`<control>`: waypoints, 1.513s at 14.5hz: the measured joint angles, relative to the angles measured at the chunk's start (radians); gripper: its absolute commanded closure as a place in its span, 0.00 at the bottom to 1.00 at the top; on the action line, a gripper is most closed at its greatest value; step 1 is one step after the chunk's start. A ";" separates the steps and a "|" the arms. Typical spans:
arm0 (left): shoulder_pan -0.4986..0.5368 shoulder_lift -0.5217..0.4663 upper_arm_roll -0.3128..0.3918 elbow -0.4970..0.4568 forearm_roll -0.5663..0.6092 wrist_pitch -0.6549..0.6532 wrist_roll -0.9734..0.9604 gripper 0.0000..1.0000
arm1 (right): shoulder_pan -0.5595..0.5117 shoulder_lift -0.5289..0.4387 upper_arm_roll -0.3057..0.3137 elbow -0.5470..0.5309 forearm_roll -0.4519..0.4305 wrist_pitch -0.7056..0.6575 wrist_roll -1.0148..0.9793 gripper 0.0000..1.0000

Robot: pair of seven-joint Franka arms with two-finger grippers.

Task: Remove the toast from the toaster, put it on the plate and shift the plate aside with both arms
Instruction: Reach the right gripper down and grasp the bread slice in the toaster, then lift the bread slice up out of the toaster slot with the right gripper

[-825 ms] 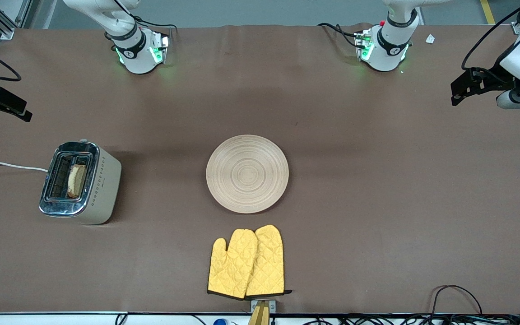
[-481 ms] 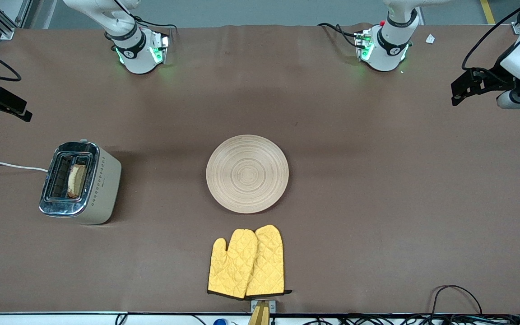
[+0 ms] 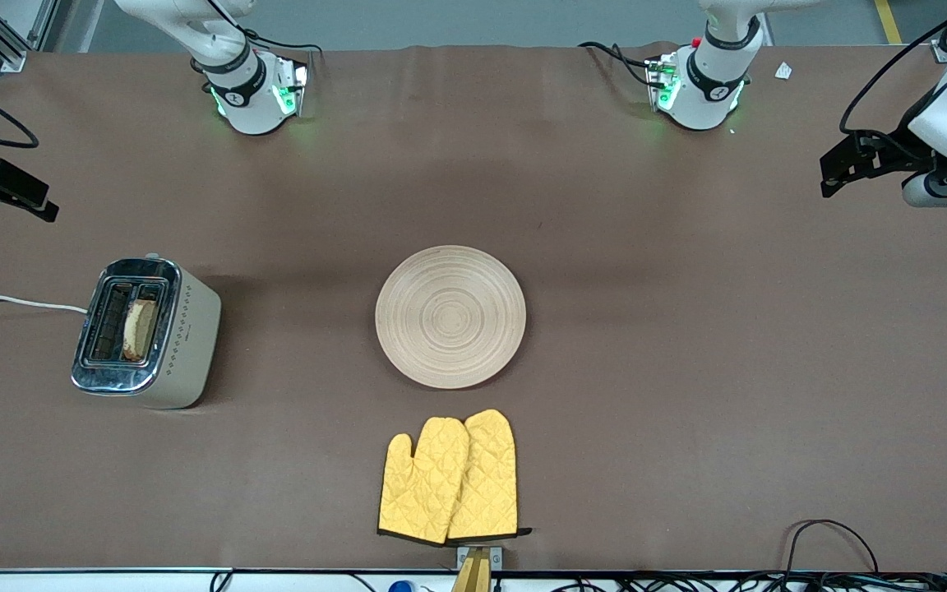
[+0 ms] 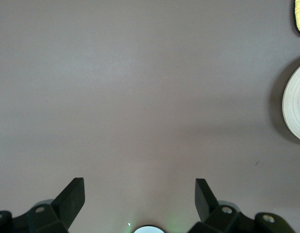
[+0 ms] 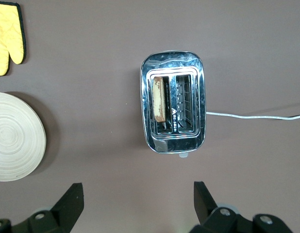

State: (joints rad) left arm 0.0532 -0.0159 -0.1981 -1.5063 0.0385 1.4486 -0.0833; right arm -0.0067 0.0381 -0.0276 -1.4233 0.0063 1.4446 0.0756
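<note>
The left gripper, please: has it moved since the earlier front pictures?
Yes. The left gripper has shifted slightly downward, judged against the fixed left arm base.

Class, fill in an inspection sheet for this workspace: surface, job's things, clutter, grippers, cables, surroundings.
Surface: brown table, bare around the items.
Job's things: toast upright in a toaster slot toward the right arm's end; plate mid-table, nothing on it.
Clutter: yellow mitts, nearer the camera than the plate.
Grippers: left gripper open over bare table; right gripper open above the toaster; neither holds anything.
Cables: white cord from the toaster; black cables at the table's near edge.
Surroundings: grey floor, metal frame at a corner.
</note>
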 measured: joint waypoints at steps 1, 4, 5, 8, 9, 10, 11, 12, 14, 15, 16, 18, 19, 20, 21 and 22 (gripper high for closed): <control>0.000 0.000 0.002 0.000 -0.004 0.000 0.000 0.00 | -0.004 0.008 0.000 -0.003 0.000 0.005 0.000 0.00; 0.000 0.000 0.005 0.000 -0.008 0.000 0.001 0.00 | -0.016 0.099 -0.001 -0.024 0.000 0.054 -0.006 0.00; 0.000 0.000 0.005 0.000 -0.008 0.000 0.001 0.00 | -0.024 0.152 -0.001 -0.032 0.000 0.083 -0.017 0.00; 0.000 0.000 0.006 0.000 -0.008 0.001 0.001 0.00 | -0.072 0.337 -0.002 -0.046 0.000 0.202 -0.092 0.00; 0.000 0.000 0.006 -0.001 -0.008 0.001 0.001 0.00 | -0.083 0.392 -0.002 -0.047 0.000 0.238 -0.105 0.03; 0.000 0.000 0.006 -0.001 -0.008 0.001 0.001 0.00 | -0.089 0.437 -0.002 -0.047 0.002 0.263 -0.110 0.07; 0.000 0.000 0.006 -0.001 -0.008 0.001 0.001 0.00 | -0.089 0.471 -0.001 -0.046 0.008 0.276 -0.110 0.14; 0.000 0.000 0.006 -0.001 -0.009 0.001 0.001 0.00 | -0.089 0.491 0.001 -0.045 0.019 0.280 -0.110 0.20; 0.000 0.000 0.006 -0.001 -0.009 0.001 0.001 0.00 | -0.088 0.505 0.005 -0.040 0.038 0.277 -0.110 0.34; 0.000 0.000 0.006 -0.001 -0.009 0.001 0.001 0.00 | -0.088 0.503 0.006 -0.033 0.040 0.269 -0.110 0.41; 0.000 0.000 0.007 -0.001 -0.009 0.001 0.001 0.00 | -0.088 0.502 0.006 -0.028 0.040 0.265 -0.111 0.47; 0.001 0.000 0.008 -0.001 -0.009 0.001 0.001 0.00 | -0.085 0.500 0.006 -0.022 0.040 0.263 -0.112 0.58; 0.001 0.000 0.008 -0.001 -0.009 0.001 0.001 0.00 | -0.081 0.498 0.006 -0.020 0.040 0.261 -0.112 0.67; 0.001 0.000 0.008 -0.001 -0.009 0.001 0.001 0.00 | -0.078 0.496 0.006 -0.019 0.040 0.253 -0.112 0.77; 0.001 0.000 0.008 -0.001 -0.009 0.001 0.001 0.00 | -0.076 0.494 0.006 -0.018 0.040 0.243 -0.112 0.87; 0.001 0.000 0.008 -0.001 -0.009 0.001 0.001 0.00 | -0.075 0.494 0.006 -0.016 0.040 0.230 -0.112 0.95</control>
State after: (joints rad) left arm 0.0539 -0.0157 -0.1902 -1.5070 0.0299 1.4492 -0.0824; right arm -0.0820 0.5324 -0.0213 -1.4389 0.0461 1.6748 -0.0360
